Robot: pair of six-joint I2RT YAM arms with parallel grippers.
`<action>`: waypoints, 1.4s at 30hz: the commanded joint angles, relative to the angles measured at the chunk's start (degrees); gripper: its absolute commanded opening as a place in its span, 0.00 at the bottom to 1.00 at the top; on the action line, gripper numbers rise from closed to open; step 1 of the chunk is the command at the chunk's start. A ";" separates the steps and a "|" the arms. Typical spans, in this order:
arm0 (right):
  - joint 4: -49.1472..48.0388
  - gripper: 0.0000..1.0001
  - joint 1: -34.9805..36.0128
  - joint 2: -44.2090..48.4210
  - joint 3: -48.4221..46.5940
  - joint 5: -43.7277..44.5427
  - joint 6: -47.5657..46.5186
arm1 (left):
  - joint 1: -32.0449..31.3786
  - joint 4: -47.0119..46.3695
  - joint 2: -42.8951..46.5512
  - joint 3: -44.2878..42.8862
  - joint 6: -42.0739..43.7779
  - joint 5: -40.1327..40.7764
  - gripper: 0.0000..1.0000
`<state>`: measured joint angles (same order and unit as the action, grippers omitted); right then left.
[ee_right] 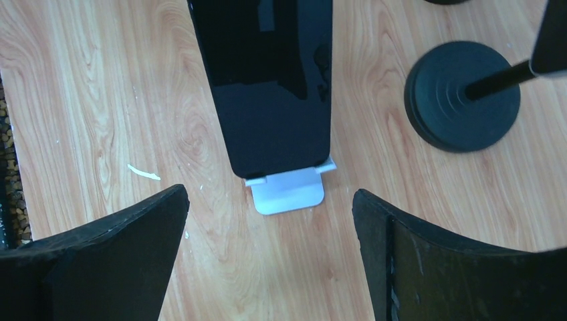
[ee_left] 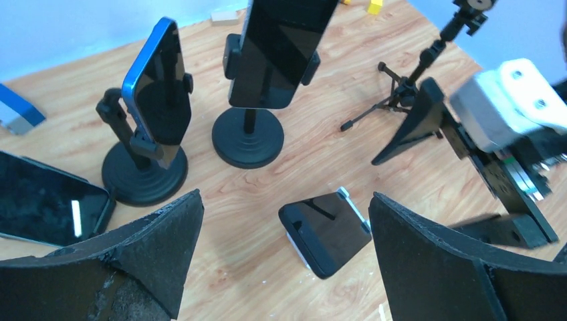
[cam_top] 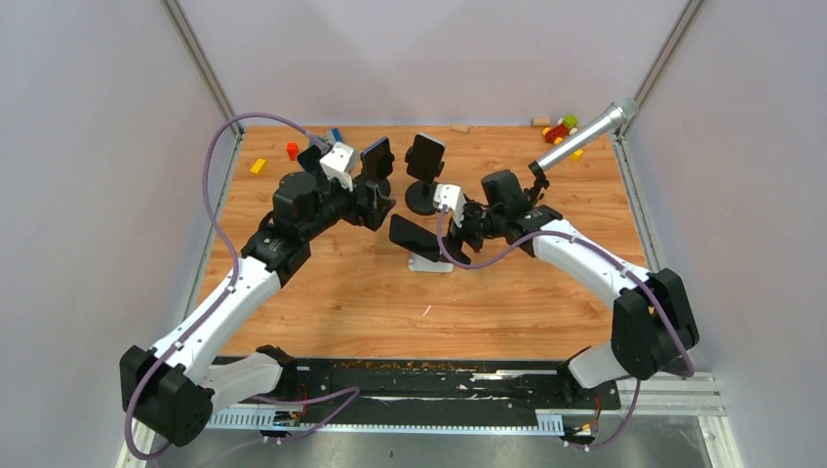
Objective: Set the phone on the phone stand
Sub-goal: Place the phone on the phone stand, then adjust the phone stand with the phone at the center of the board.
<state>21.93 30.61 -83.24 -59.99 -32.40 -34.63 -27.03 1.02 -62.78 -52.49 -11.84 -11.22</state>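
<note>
A black phone (cam_top: 413, 234) leans on a small white stand (cam_top: 430, 263) in the middle of the table. In the right wrist view the phone (ee_right: 267, 80) rests against the stand's lip (ee_right: 287, 190). It also shows in the left wrist view (ee_left: 327, 231). My right gripper (cam_top: 458, 234) is open and empty just right of it, with its jaws wide apart (ee_right: 271, 254) and clear of the phone. My left gripper (cam_top: 377, 210) is open and empty to the phone's left, and looks down at it (ee_left: 284, 200).
Two black round-base stands hold phones behind: a blue-edged one (ee_left: 157, 90) and a black one (ee_left: 277, 50). Another phone (ee_left: 47, 207) lies flat at the left. A microphone (cam_top: 585, 136) on a small tripod (ee_left: 408, 83) stands back right. Coloured blocks (cam_top: 561, 129) lie along the far edge.
</note>
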 commanded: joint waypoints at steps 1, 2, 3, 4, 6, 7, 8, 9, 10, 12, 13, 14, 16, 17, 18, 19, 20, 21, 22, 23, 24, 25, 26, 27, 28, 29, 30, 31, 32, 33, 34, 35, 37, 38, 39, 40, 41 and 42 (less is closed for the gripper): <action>-0.88 0.95 0.26 -3.06 -3.85 -7.28 -4.80 | 0.26 5.12 3.42 -3.20 10.87 -5.60 1.00; -0.58 0.95 0.34 -3.97 -4.36 -7.74 -5.21 | 0.28 6.96 3.70 -3.39 12.01 -5.93 1.00; -0.31 0.95 0.32 -4.76 -4.81 -8.16 -5.69 | 0.26 7.67 4.20 -3.71 13.95 -6.62 1.00; -0.08 0.95 0.26 -5.92 -5.28 -8.46 -6.23 | 0.24 9.11 4.44 -3.82 14.78 -6.88 1.00; 0.49 0.96 0.29 -7.48 -6.29 -8.79 -7.49 | 0.30 10.58 4.95 -3.93 17.21 -7.97 1.00; 0.67 0.96 0.30 -8.21 -6.80 -8.84 -8.01 | 0.31 10.98 5.19 -3.84 18.06 -8.71 1.00; 1.08 0.97 0.28 -8.93 -7.53 -8.88 -8.50 | 0.31 11.34 5.34 -3.63 18.46 -9.07 1.00; 1.58 0.97 0.24 -9.60 -8.21 -9.04 -9.00 | 0.37 11.45 5.44 -3.47 19.05 -9.63 1.00; 2.07 0.97 0.31 -10.31 -8.82 -9.22 -9.45 | 0.38 11.44 5.55 -3.14 19.46 -9.79 1.00; 3.04 0.97 0.25 -11.50 -9.86 -9.78 -10.34 | 0.43 11.39 5.58 -2.68 19.86 -10.09 1.00; 3.59 0.97 0.24 -12.05 -10.43 -10.17 -10.80 | 0.46 11.34 5.57 -2.56 19.94 -10.02 1.00; 4.15 0.97 0.26 -12.56 -10.88 -10.60 -11.33 | 0.61 11.30 5.50 -2.27 19.93 -9.97 1.00; 4.94 0.97 0.24 -13.49 -11.82 -11.24 -11.88 | 0.77 11.29 5.32 -2.03 20.02 -9.70 1.00; 5.35 0.97 0.20 -13.98 -12.35 -11.52 -12.19 | 0.85 11.40 5.27 -1.93 20.02 -9.61 1.00; 5.89 0.97 0.23 -14.47 -12.80 -11.74 -12.61 | 0.95 11.48 5.16 -1.74 20.10 -9.54 1.00; 6.45 0.97 0.24 -14.94 -13.19 -11.91 -12.98 | 0.98 11.71 5.10 -1.65 20.23 -9.40 1.00; 6.92 0.97 0.24 -15.56 -13.63 -12.05 -13.41 | 1.11 11.81 5.10 -1.41 20.39 -9.20 1.00; 7.33 0.97 0.28 -16.00 -13.93 -12.23 -13.92 | 1.19 11.84 5.07 -1.27 20.51 -9.01 1.00; 7.61 0.97 0.22 -16.45 -14.27 -12.32 -14.15 | 1.41 11.87 5.16 -1.01 20.68 -8.67 1.00; 8.00 0.97 0.24 -16.96 -14.71 -12.44 -14.48 | 1.52 11.76 5.19 -0.85 20.70 -8.57 1.00; 8.32 0.97 0.24 -17.38 -15.05 -12.69 -14.68 | 1.77 11.66 5.41 -0.55 20.77 -8.42 1.00; 8.64 0.97 0.24 -17.73 -15.29 -12.96 -14.93 | 1.96 11.51 5.44 -0.44 20.74 -8.40 1.00; 8.98 0.97 0.24 -18.13 -15.68 -13.24 -15.12 | 2.11 11.49 5.51 -0.29 20.72 -8.38 1.00; 9.23 0.97 0.24 -18.48 -15.95 -13.43 -15.21 | 2.13 11.45 5.50 -0.26 20.74 -8.34 1.00; 9.59 0.97 0.24 -18.84 -16.29 -13.64 -15.47 | 2.19 11.46 5.48 -0.25 20.72 -8.34 1.00; 10.03 0.97 0.24 -19.14 -16.56 -13.86 -15.69 | 2.23 11.46 5.44 -0.25 20.76 -8.43 1.00; 10.39 0.97 0.24 -19.48 -16.83 -14.10 -15.97 | 2.23 11.42 5.41 -0.20 20.74 -8.49 1.00; 10.81 0.97 0.24 -19.76 -17.09 -14.37 -16.22 | 2.24 11.35 5.33 -0.12 20.81 -8.52 1.00; 11.13 0.97 0.24 -20.12 -17.23 -14.50 -16.40 | 2.24 11.22 5.32 -0.05 20.80 -8.59 1.00; 11.42 0.97 0.24 -20.46 -17.50 -14.67 -16.49 | 2.24 11.16 5.31 0.11 20.82 -8.63 1.00; 11.60 0.97 0.26 -20.65 -17.61 -14.82 -16.63 | 2.24 10.99 5.30 0.24 20.83 -8.57 1.00; 11.64 0.97 0.24 -20.84 -17.61 -14.87 -16.69 | 2.20 10.97 5.30 0.30 20.86 -8.65 1.00; 11.68 0.97 0.24 -21.24 -17.69 -15.01 -16.78 | 2.31 10.94 5.38 0.43 20.82 -8.65 1.00; 11.72 0.97 0.24 -21.40 -17.75 -15.02 -16.78 | 2.43 10.85 5.39 0.45 20.83 -8.69 1.00; 11.73 0.97 0.24 -21.63 -17.78 -15.10 -16.78 | 2.43 10.85 5.39 0.45 20.81 -8.65 1.00; 11.73 0.97 0.24 -21.81 -17.79 -15.26 -16.78 | 2.48 10.81 5.33 0.50 20.80 -8.69 1.00; 11.75 0.97 0.24 -21.93 -17.82 -15.43 -16.78 | 2.54 10.77 5.31 0.52 20.76 -8.67 1.00; 11.78 0.97 0.22 -22.08 -17.85 -15.68 -16.74 | 2.59 10.68 5.35 0.61 20.77 -8.66 1.00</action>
<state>33.58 30.63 -104.62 -75.50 -44.69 -49.69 -24.97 13.06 -58.30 -51.94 7.88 -19.59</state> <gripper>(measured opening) 0.967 0.998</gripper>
